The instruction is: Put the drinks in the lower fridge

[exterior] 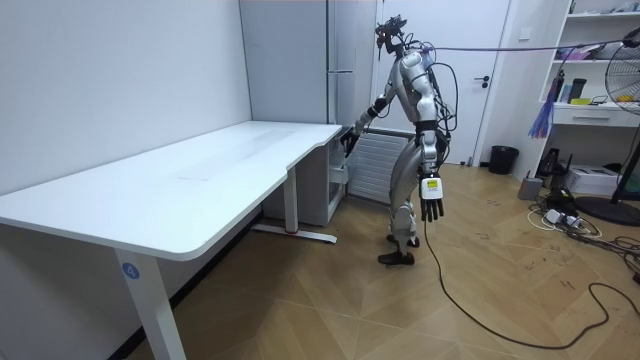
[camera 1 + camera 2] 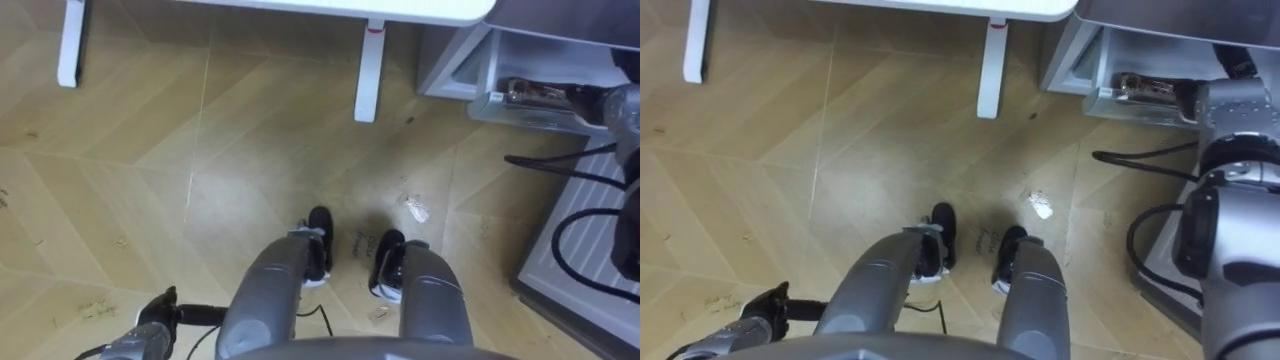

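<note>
I stand on the wood floor between the white desk (image 1: 200, 180) and the tall grey fridge (image 1: 335, 60), facing the desk's end. The lower fridge compartment (image 2: 455, 65) is a grey-white box at the upper right, with its front open. My right hand (image 2: 535, 95) reaches into the compartment's open drawer, at the end of a bottle lying just inside the front; its grip is hidden. In the room view the right hand (image 1: 350, 138) shows dark beside the desk corner. My left hand (image 1: 432, 203) hangs at my side with straight fingers, holding nothing, and shows low at the left (image 2: 150, 318).
A white desk leg (image 2: 370, 70) stands just ahead and a second one (image 2: 70, 45) far left. A grey ribbed panel (image 2: 585, 250) lies close at my right. A small crumpled white scrap (image 2: 416, 208) is on the floor. Cables and boxes (image 1: 570, 210) lie across the room.
</note>
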{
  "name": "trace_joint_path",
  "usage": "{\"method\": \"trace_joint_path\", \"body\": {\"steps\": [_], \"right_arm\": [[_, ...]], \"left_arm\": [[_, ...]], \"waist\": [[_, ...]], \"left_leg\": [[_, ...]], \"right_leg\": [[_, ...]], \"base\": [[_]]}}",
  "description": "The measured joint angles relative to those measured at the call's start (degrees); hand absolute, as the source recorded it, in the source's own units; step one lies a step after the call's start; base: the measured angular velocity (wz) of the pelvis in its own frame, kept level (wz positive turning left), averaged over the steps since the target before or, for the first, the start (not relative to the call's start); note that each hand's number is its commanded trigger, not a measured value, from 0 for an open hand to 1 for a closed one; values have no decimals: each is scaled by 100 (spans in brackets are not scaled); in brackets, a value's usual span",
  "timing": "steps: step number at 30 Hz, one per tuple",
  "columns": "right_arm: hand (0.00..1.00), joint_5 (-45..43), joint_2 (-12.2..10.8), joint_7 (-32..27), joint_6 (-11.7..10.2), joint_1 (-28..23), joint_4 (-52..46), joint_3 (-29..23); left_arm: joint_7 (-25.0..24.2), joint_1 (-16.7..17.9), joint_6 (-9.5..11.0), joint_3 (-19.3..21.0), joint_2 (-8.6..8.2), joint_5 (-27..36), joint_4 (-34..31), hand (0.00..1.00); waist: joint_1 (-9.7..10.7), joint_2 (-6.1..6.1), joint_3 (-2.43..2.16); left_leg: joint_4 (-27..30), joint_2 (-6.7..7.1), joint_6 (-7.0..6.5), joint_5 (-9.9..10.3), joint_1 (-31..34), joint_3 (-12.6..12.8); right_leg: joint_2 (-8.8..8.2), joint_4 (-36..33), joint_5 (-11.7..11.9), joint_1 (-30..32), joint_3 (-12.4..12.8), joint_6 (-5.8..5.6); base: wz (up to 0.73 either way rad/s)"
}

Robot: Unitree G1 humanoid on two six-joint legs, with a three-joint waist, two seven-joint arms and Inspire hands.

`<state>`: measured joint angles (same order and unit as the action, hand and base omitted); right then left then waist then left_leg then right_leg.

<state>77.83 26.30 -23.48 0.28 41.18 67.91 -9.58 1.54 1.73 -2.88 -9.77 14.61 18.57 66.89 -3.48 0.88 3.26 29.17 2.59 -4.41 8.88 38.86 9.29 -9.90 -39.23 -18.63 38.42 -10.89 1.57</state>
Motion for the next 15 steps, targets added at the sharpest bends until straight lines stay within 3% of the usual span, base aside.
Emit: {"method": "trace_joint_path", "body": {"steps": [5,11,14,15], "right_arm": [[0,-781,12,73,0,-161,8,219],[0,-1907,56,147,-34,-386,66,339],[0,-2035,128,89,-76,-571,63,431],[0,-2117,133,51,-88,-630,60,436]], "left_arm": [[-4,6,180,-112,18,127,7,0],[-100,7,208,-121,39,281,10,0],[-104,11,197,-127,33,447,2,0],[-99,26,195,-126,36,445,6,0]], "waist": [[3,-3,-2],[14,-3,-9],[4,4,-18],[4,0,-38]], "left_leg": [[-2,-23,3,1,-147,-3],[-53,-89,3,3,-324,-5],[-147,-107,4,2,-449,-27],[-156,-110,4,2,-494,-41]], "right_leg": [[33,48,0,-177,-9,2],[80,204,34,-440,-142,19],[124,326,79,-599,-186,12],[137,370,95,-658,-191,9]], "base": [[-1],[4],[4],[0]]}}
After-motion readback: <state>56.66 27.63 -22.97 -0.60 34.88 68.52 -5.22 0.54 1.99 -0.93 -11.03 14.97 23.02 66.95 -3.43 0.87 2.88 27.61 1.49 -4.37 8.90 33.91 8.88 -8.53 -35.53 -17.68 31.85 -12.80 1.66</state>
